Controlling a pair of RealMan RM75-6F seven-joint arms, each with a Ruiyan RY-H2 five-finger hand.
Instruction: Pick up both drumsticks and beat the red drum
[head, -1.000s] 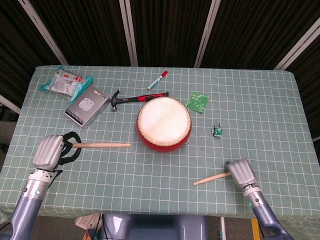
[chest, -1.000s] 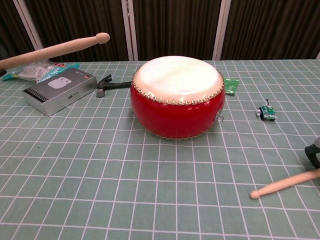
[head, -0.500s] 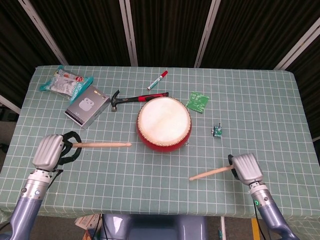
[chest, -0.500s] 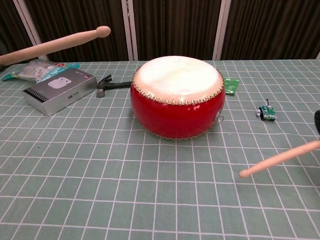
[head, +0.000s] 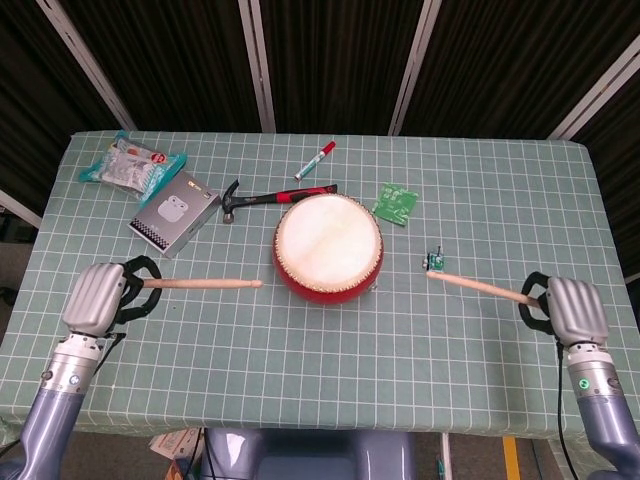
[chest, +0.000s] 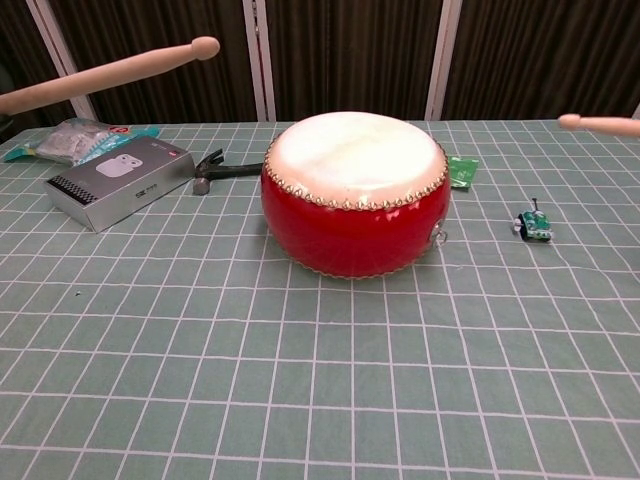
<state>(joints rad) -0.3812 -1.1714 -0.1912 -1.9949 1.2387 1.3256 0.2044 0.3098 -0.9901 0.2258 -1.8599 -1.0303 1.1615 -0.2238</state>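
Observation:
The red drum (head: 328, 247) (chest: 355, 193) with its pale skin stands at the table's middle. My left hand (head: 97, 297) grips a wooden drumstick (head: 203, 284) (chest: 105, 76) that points right, its tip just left of the drum and raised above the table. At the right edge my right hand (head: 568, 309) holds the other drumstick (head: 475, 287) (chest: 600, 124), which points left toward the drum with its tip beside a small green gadget (head: 435, 262) (chest: 534, 225). Neither hand shows in the chest view.
Behind the drum lie a hammer (head: 268, 197), a red marker (head: 315, 160) and a green packet. A grey earbud box (head: 174, 213) and a snack packet (head: 132, 165) sit at the back left.
My right hand has swung out to the right and lifted its drumstick off the table, so the stick now points left at drum height. The left hand and its stick barely moved.

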